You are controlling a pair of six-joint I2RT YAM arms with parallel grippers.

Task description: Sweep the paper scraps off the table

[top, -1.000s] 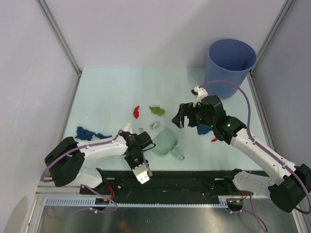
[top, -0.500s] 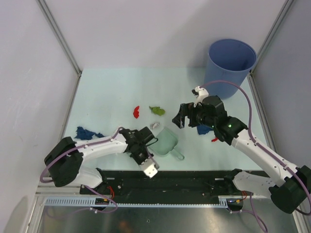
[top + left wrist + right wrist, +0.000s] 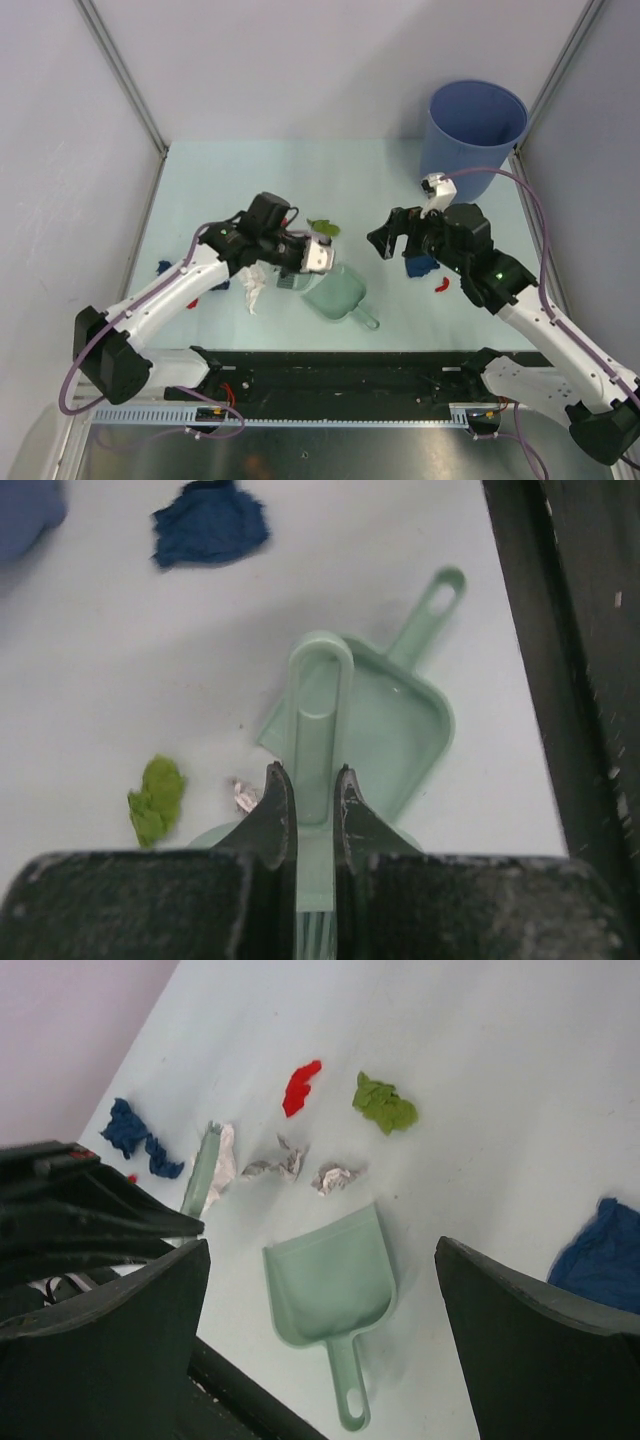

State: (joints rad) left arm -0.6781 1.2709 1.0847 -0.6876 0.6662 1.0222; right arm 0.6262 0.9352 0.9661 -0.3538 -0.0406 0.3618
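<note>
My left gripper (image 3: 303, 256) (image 3: 311, 772) is shut on the handle of the pale green hand brush (image 3: 318, 710), just left of the pale green dustpan (image 3: 335, 293) (image 3: 400, 730). My right gripper (image 3: 392, 238) (image 3: 322, 1245) is open wide and empty, above the table right of the dustpan (image 3: 330, 1280). Paper scraps lie around: green (image 3: 322, 228) (image 3: 157, 800) (image 3: 383, 1105), red (image 3: 300, 1085), grey (image 3: 335, 1177), white (image 3: 250, 290) (image 3: 222, 1160), dark blue at the left (image 3: 165, 268) (image 3: 135, 1135), blue beside the right gripper (image 3: 420, 266) (image 3: 600, 1255), and a small red one (image 3: 441, 288).
A blue bucket (image 3: 478, 125) stands at the back right corner of the pale green table (image 3: 220, 180). Grey frame posts stand at both sides. The black front rail (image 3: 350, 370) runs along the near edge, close to the dustpan's handle (image 3: 368, 320).
My left arm swung from the front rail up over the table, carrying the brush beside the dustpan and over the scraps. My right gripper shifted slightly right and back.
</note>
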